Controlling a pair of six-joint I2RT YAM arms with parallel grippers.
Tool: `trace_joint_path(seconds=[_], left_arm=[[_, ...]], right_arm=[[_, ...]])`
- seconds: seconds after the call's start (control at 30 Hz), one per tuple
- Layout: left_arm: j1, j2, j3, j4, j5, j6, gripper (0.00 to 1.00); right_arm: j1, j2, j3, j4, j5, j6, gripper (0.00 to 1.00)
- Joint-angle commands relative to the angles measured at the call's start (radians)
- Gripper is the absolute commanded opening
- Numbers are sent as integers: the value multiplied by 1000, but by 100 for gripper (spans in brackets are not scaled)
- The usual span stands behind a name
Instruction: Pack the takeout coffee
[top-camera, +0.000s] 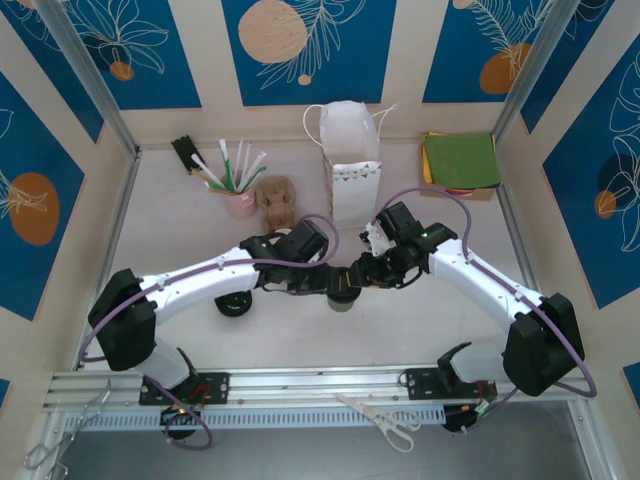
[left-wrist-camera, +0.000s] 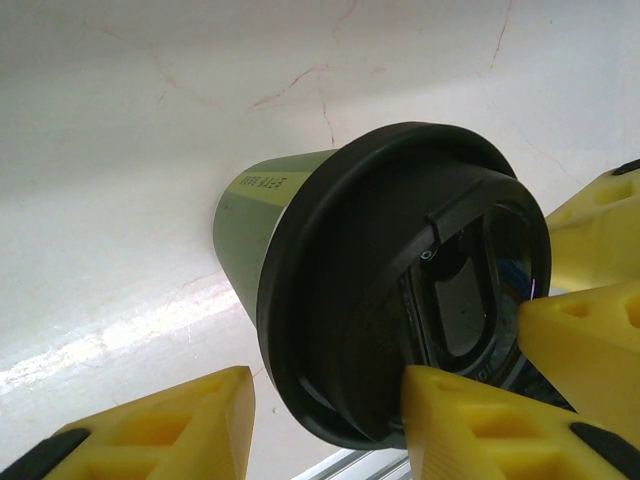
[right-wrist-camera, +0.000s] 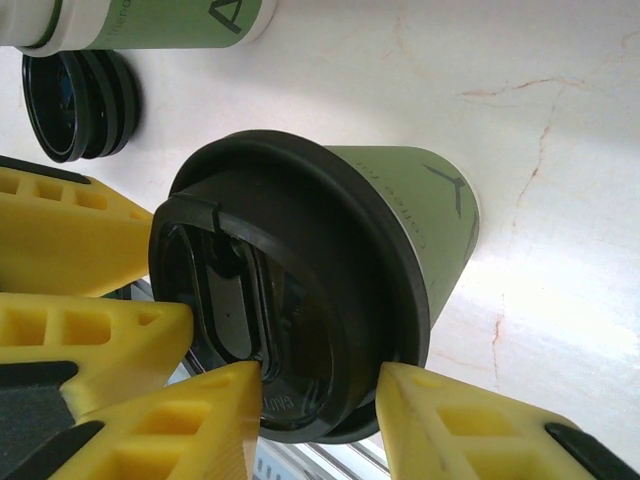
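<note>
Closest to me, a pair of white-handled scissors (top-camera: 385, 420) lies on the metal rail (top-camera: 300, 385) between the two arm bases. Past that, on the white marbled table (top-camera: 170, 230), a stack of black lids (right-wrist-camera: 75, 105) sits left of centre. Near it a green cup (right-wrist-camera: 150, 20), or a stack of them, stands upright. Both are close to the work but apart from it.

Right in the middle stands the takeout coffee (top-camera: 343, 298), upright with its black lid on. The left arm (top-camera: 215, 275) and right arm (top-camera: 470, 275) reach in over it from either side. The left gripper (left-wrist-camera: 328, 395) is half spread: one finger (left-wrist-camera: 470, 420) rests on the lid's top, and the other finger (left-wrist-camera: 160, 430) hangs clear of the rim with table showing between. The right gripper (right-wrist-camera: 322, 385) is spread about as much and straddles the rim on the opposite side, both fingers against the lid. Whether it truly pinches I can't tell.

Beyond, the arms' black wrists crowd the space in front of the tall white bag (top-camera: 345, 160), which stands open-topped. Left of it are a brown heap (top-camera: 278, 197) and a pink cup of straws (top-camera: 240, 203); far right, green napkins (top-camera: 462, 158)
</note>
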Motion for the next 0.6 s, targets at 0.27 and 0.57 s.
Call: trace_joint_path(seconds=[0.27,0.57], left_arm=[[-9,52,-87,-67,-27,15,41],[-9,33,0,-106,-38,31,42]], right_arm=[[28,74,-40,-67,51,5,35],[19,40,14,-59,8,-2,36]])
